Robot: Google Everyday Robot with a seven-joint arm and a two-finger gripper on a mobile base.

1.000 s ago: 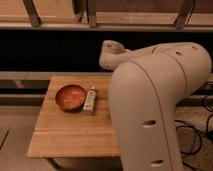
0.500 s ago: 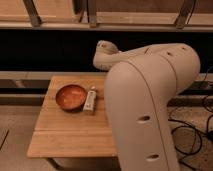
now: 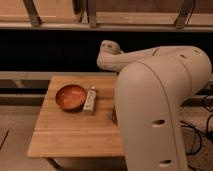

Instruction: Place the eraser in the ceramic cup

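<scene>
My arm's big white body point(image 3: 160, 100) fills the right half of the camera view, and its rounded joint point(image 3: 109, 50) sits above the table's back edge. My gripper is in view; it is shut, at the end of the arm, left of the arm's body. The eraser and the ceramic cup do not show; the arm covers the right part of the wooden table point(image 3: 70, 135).
A wide orange-brown bowl point(image 3: 70, 96) stands at the back left of the table. A white oblong labelled item point(image 3: 90, 100) lies just right of it. A small dark bit point(image 3: 114, 116) shows at the arm's edge. A dark shelf runs behind the table.
The arm's joint swung a little left, then back right. The arm's body now covers slightly less of the table. The bowl and the white item have not moved.
</scene>
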